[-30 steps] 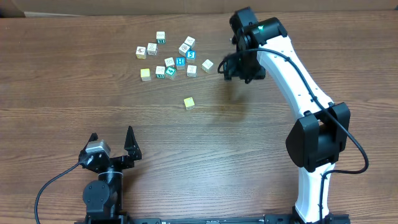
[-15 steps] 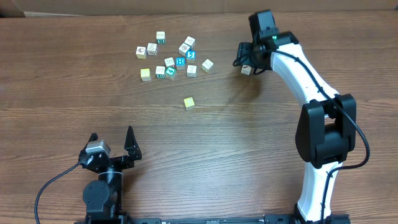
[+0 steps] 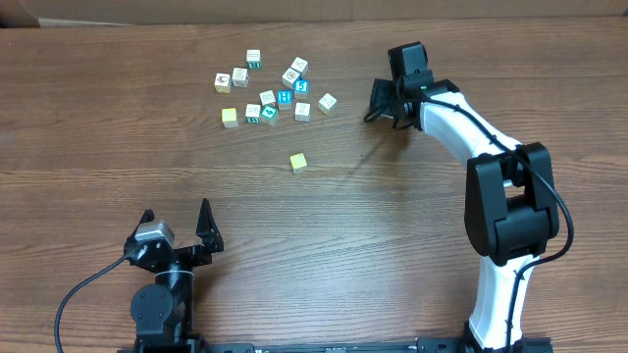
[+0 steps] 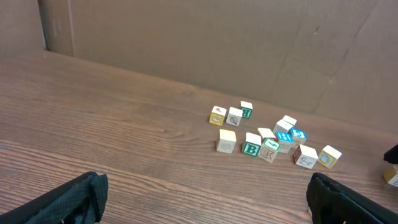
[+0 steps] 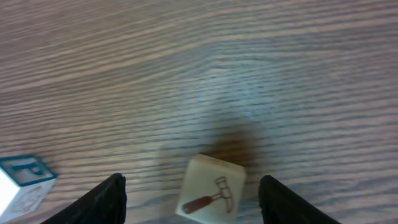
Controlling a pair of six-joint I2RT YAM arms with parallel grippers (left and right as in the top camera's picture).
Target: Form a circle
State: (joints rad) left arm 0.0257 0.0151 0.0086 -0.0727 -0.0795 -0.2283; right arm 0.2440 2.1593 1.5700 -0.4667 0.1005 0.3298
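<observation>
On the table [image 3: 343, 245], right of the main scatter, there is no circle to speak of yet. Nothing in the overhead view reads as a ring or even an arc, so the task looks barely begun. The nearest thing to a start is the hammer cube [image 5: 210, 190], a pale cream block w/ a brown hammer drawn on its near face. The right wrist view shows it low btwn the two dark fingers w/ its shadow close behind, so it is prob. resting on the wood, though I can't be certain. The right gripper [image 3: 379, 102] has its fingers apart w/ a clear gap either side of the cube; it brackets the block but isn't clamped on it. From overhead the cube itself is hidden under the gripper. A P cube [image 5: 22, 179], white w/ a teal letter, sits near it at the left edge of the wrist view; I can't match it to any one cube overhead. A lone yellow cube [image 3: 298, 162] lies apart from everything else, below the bunch [image 3: 267, 99], a loose spread of a dozen or so white, teal & yellow letter cubes at upper centre-left. Left to do, by my read, is pretty much all of it, i.e. gather several cubes & space them round into a ring. The left gripper [image 3: 177, 218] sits at the near edge, fingers wide apart & empty, well away from all cubes.
</observation>
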